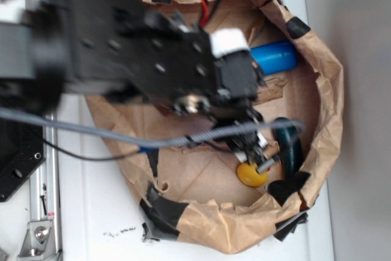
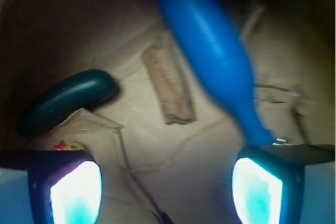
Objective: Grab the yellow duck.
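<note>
Brown paper nest (image 1: pixel 327 84) rings whole work area, gripper inside it. Blue pin (image 2: pixel 220 51) lies ahead of gripper, narrow end nearly touching one finger. Dark green curved piece (image 2: pixel 65 100) ahead toward other finger. Gripper (image 2: pixel 168 187) spread wide, nothing between fingers (image 2: pixel 76 192). Yellow duck (image 2: pixel 67 146) just beyond that same fingertip, mostly hidden by it; exterior view shows duck (image 1: pixel 252 174) right beneath gripper tips (image 1: pixel 259 151).
</note>
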Robot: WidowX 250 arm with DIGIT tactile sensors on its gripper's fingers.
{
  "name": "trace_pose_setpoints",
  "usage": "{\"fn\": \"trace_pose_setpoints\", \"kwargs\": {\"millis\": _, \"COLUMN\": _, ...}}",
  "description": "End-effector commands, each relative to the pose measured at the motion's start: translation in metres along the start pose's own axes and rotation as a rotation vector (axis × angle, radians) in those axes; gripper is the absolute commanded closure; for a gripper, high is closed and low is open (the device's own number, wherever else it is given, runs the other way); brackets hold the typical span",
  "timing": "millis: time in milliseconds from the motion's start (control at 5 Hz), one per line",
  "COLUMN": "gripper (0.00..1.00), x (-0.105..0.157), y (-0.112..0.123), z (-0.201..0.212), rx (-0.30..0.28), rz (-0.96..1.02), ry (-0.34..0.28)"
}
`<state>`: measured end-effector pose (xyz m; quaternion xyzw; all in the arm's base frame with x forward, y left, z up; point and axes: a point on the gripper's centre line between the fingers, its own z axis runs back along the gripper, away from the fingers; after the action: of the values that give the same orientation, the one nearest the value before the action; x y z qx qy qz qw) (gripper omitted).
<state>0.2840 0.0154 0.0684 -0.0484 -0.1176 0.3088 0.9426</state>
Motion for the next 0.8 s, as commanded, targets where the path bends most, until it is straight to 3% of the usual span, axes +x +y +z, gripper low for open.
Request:
{"fn": "trace_pose_setpoints", "kwargs": {"millis": 0, "gripper": 0.00, "x": -0.002, "y": -0.050, "z": -0.001, "rx": -0.092, "rz": -0.141, "ry": -0.007}}
{"fn": "trace_pose_setpoints", "kwargs": {"millis": 200, "gripper": 0.00, "x": -0.011, "y": -0.062, "z": -0.019, "rx": -0.066, "rz": -0.199, "ry": 0.005}}
{"fn": "trace_pose_setpoints", "kwargs": {"millis": 600, "gripper": 0.00, "x": -0.027, "y": -0.052, "z": -0.051, "rx": -0.012, "rz": -0.275, "ry": 0.048}}
